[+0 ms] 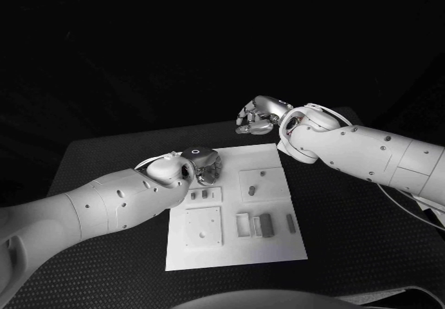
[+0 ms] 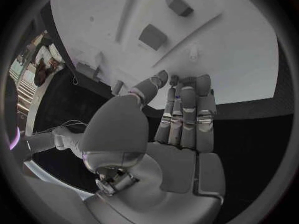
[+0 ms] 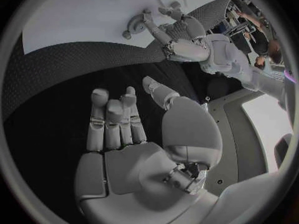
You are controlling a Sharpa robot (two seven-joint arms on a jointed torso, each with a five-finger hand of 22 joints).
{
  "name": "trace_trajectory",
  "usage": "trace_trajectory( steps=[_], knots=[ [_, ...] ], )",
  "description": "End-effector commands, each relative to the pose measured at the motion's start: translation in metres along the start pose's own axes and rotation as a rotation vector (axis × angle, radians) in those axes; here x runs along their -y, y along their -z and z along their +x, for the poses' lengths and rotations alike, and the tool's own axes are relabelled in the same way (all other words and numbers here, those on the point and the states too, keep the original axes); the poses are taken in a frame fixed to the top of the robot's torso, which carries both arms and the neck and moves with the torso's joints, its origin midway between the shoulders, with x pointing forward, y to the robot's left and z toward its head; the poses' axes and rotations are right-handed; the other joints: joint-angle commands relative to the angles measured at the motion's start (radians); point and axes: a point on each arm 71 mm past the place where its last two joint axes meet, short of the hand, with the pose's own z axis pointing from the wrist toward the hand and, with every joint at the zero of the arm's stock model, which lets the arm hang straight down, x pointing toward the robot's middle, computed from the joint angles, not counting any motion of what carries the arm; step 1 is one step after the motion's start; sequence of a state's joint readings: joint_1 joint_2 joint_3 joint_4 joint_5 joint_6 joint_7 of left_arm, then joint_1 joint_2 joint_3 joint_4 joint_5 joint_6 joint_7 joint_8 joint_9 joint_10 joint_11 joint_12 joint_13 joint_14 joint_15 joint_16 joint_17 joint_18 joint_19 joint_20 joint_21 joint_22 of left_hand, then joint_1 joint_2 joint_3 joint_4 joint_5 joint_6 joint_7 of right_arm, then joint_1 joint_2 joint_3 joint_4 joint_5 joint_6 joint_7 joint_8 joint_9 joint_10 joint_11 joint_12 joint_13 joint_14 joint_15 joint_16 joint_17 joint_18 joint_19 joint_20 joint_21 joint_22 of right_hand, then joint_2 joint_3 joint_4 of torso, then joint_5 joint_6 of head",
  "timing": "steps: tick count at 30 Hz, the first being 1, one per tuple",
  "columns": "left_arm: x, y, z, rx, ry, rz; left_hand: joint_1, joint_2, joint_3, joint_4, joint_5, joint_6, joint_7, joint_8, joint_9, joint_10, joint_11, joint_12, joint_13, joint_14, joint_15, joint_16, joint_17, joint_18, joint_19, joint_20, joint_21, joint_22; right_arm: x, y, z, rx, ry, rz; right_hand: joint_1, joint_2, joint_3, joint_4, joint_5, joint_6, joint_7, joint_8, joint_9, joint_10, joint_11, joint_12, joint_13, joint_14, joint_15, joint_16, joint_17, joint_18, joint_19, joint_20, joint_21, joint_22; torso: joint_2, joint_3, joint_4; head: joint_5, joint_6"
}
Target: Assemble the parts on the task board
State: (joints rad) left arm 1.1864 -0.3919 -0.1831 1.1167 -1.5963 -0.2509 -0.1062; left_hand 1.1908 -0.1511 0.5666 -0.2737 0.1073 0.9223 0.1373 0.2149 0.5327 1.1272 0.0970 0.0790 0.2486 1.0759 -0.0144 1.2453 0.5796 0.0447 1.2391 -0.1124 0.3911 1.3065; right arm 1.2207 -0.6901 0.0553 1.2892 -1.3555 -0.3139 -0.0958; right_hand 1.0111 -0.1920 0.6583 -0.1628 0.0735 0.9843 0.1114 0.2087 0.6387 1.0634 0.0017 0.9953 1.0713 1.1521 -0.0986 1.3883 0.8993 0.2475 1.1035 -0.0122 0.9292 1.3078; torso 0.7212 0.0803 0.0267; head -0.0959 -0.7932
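Left silver hand [image 1: 206, 168] hovering empty, fingers apart, over flat white task board [image 1: 278, 251]'s far edge; I'm planning slow, square descent onto small grey parts [image 1: 265, 225]; right silver hand [image 1: 260, 116] waiting empty, loosely curled, beyond board.

Head view: task board [image 1: 236, 254] lies flat mid-table [image 1: 352, 219]. Left hand [image 1: 206, 166] sits over the board's far-left corner, holding nothing. Right hand [image 1: 260, 116] is beyond the far edge, fingers curled, empty. Grey parts [image 1: 266, 224] lie on the board near its right side.
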Motion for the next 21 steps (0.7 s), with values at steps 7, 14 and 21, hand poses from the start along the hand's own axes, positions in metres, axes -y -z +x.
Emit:
trace_trajectory(
  steps=[7,14,21],
  knots=[
    [0.0042,0.0011,0.0049,-0.046,-0.008,0.026,0.0,0.018,0.001,0.002,0.004,0.03,-0.001,0.017,-0.003,0.038,-0.007,0.009,0.007,0.01,-0.008,0.027,0.004,0.076,0.017,-0.007,0.02,0.022,-0.001,0.0003,0.0001,-0.004,0.002,-0.009,0.0,0.012,0.001,0.005,0.002,0.0,0.007,0.0,-0.001,0.003,0.005,0.003,-0.002,0.002,0.0,-0.001,-0.001,0.014,0.006,-0.005,-0.003,0.016,0.0,-0.0003,0.0008,-0.004,-0.001],
    [0.0064,0.003,0.0049,-0.043,-0.004,0.04,-0.001,0.024,0.001,0.0,0.006,0.051,-0.004,0.029,-0.003,0.065,-0.013,0.016,0.015,0.019,-0.013,0.043,0.004,0.077,0.027,-0.013,0.033,0.025,-0.0005,0.0001,0.0001,-0.004,0.003,-0.007,0.0,0.012,0.001,0.004,0.002,0.0,0.007,0.0,-0.001,0.003,0.005,0.003,-0.002,0.002,0.0,-0.001,-0.001,0.014,0.006,-0.005,-0.003,0.016,0.001,-0.0006,0.0009,-0.006,-0.003],
    [0.0063,0.0045,0.0041,-0.029,0.002,0.045,-0.002,0.026,0.002,-0.002,0.006,0.066,-0.008,0.038,-0.004,0.087,-0.018,0.022,0.023,0.026,-0.018,0.053,0.003,0.077,0.034,-0.017,0.044,0.025,-0.0009,-0.0003,0.0005,-0.005,0.002,-0.008,0.0,0.013,0.001,0.004,0.002,0.001,0.006,0.0,-0.001,0.003,0.005,0.004,-0.002,0.002,0.0,-0.001,-0.001,0.014,0.006,-0.005,-0.003,0.016,0.0,-0.0005,0.0022,-0.005,-0.004]
  ],
)
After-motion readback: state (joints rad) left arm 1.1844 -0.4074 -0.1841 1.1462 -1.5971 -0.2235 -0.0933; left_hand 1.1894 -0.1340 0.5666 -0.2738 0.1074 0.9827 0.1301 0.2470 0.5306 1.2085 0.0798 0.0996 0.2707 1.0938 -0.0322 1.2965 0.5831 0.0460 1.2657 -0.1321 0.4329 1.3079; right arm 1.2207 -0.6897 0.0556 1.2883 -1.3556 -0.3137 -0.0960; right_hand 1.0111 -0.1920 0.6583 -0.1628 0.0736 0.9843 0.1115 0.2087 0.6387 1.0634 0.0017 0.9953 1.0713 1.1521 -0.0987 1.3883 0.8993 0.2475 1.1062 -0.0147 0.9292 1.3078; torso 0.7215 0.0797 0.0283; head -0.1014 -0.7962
